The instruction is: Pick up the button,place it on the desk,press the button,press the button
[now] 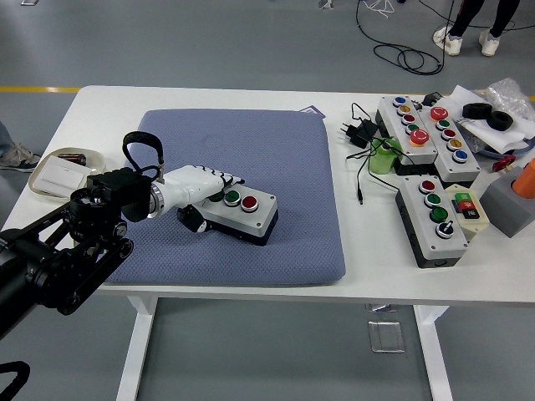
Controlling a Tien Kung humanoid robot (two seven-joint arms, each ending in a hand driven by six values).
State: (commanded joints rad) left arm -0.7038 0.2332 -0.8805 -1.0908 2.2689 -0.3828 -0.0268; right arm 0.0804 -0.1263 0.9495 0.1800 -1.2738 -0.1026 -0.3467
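The left hand (199,185) is white and sits on a black arm that comes in from the left. Its fingers (224,179) are curled over the near left end of the button box (238,212), and the thumb is tucked under that side, so the hand is pinching the box. The box is light grey on top with a black bottom. It has a green button (233,199) and a red button (252,203) on top, side by side. The fingertips lie just beside the green button. The box rests on a blue-grey pad (251,175), a bit left of the middle and toward the near edge.

The pad lies on the white surface (209,96). To the left of the arm, near the surface's left edge, is a small pale tray (50,171).

On the right side of the surface, well apart from the hand, are more button boxes. A short one (433,219) has red, green and black knobs in a row. Behind it lie two long ones side by side, each with a row of coloured buttons. A black plug with a thin cord (358,132) lies between the pad and those boxes. An orange thing on a grey block (512,200) stands at the far right edge.

At the top right, a person's feet in white shoes (456,40) stand on the grey floor.
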